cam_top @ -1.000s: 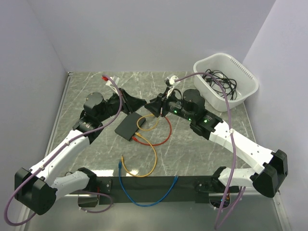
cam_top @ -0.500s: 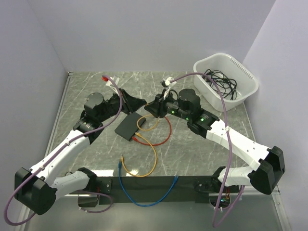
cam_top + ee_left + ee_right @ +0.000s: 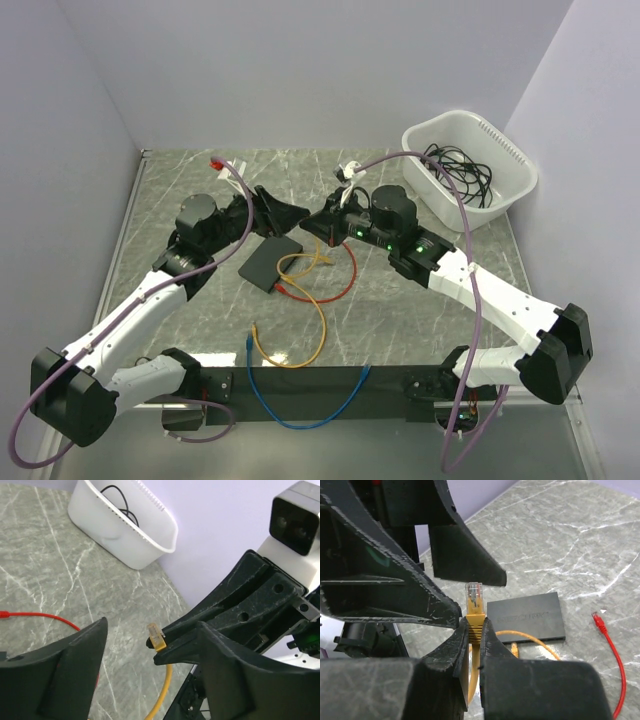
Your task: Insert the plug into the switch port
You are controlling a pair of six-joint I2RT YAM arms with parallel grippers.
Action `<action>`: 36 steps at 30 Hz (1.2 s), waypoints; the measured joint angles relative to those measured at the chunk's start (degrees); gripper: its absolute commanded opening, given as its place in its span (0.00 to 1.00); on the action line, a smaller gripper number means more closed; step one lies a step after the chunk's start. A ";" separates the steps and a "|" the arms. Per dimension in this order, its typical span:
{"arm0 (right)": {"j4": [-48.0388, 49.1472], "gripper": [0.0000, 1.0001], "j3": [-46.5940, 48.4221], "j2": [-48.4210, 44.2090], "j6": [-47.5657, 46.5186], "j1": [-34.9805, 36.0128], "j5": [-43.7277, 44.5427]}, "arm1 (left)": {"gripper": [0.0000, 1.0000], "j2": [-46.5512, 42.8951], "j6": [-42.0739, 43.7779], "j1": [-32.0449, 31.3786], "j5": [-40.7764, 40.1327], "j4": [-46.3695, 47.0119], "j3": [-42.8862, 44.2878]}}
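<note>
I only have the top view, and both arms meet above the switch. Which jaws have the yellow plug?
Observer: The right jaws. The right wrist view shows them shut on the yellow plug, with its clear tip sticking out past them.
Operator: Are the left jaws on it too?
Observer: No. In the left wrist view they stand wide open, with the plug in the gap between them.
Operator: Is the plug lined up with the switch?
Observer: Not squarely. In the right wrist view the switch lies flat, off to one side of the plug's tip, and no port shows.
</note>
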 measured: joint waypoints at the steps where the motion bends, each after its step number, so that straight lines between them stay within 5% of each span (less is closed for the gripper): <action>1: -0.02 0.00 -0.17 -0.04 0.00 0.00 0.00 | 0.83 -0.07 -0.17 0.00 -0.31 0.07 -0.22; 13: 0.48 0.00 -4.17 -2.49 0.39 -0.04 -1.27 | 0.85 -2.19 -0.31 -0.04 -3.43 -0.11 -1.25; 25: 4.76 0.00 -14.64 -16.52 -0.85 -0.50 -17.18 | 0.82 -7.85 -0.13 -0.04 -5.70 -0.24 -3.72; 30: -1.62 0.00 -14.60 -22.29 -3.04 -0.50 -8.59 | 0.83 -6.88 0.72 -0.09 -6.14 -0.66 -3.72; 36: -9.70 0.00 -14.05 -32.79 -2.32 -0.48 11.78 | 0.84 -6.45 1.29 -0.09 -7.08 -0.11 -4.81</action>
